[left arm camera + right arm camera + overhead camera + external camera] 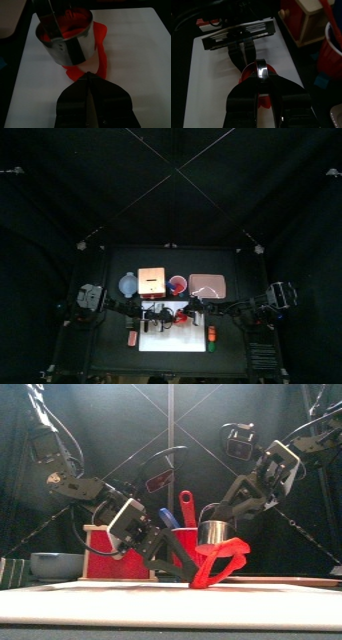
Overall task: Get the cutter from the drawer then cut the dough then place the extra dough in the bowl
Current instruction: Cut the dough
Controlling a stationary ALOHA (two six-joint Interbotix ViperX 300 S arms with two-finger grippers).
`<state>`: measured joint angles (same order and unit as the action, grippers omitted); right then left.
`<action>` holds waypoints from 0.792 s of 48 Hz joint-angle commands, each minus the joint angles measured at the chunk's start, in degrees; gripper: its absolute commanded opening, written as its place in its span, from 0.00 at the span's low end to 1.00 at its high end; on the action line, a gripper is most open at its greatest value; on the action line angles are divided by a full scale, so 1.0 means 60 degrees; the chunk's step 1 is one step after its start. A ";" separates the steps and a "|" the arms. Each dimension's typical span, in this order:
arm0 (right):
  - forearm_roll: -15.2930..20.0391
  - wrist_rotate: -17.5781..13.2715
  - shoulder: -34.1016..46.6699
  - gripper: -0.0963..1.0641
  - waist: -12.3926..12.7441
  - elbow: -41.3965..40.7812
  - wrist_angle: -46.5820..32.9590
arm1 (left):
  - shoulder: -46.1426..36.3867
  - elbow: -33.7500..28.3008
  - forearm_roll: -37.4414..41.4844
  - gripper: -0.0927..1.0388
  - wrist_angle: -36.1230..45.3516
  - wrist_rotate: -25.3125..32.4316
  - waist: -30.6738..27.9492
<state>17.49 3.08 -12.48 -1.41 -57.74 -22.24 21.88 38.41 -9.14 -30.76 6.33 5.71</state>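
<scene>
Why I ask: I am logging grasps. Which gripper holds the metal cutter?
The right gripper, coming in from the right: its jaws clamp the cutter. The left gripper instead has its jaws shut at the red dough ring.

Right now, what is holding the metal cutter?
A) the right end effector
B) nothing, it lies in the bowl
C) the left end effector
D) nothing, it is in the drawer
A: the right end effector is clamped on the cutter, which has red dough inside it.

Left claw pinched tight; right claw clamped; both angled down, tips nearly meeting.
</scene>
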 commanded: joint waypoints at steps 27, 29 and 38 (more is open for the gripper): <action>0.0190 -0.0146 -0.0161 0.57 0.0220 -0.0923 0.0850 | -0.0996 -0.0029 0.0044 0.57 0.0278 -0.0015 0.0044; 0.0161 -0.0146 -0.0146 0.59 0.0220 -0.0923 0.0894 | -0.0996 -0.0044 0.0044 0.59 0.0352 -0.0015 0.0044; 0.0161 -0.0161 -0.0161 0.72 0.0176 -0.0864 0.0981 | -0.1187 -0.0029 0.0044 0.65 0.0366 -0.0015 0.0029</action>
<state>18.46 2.11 -12.66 -0.35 -63.72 -16.17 17.14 38.76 -9.05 -28.30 6.24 5.89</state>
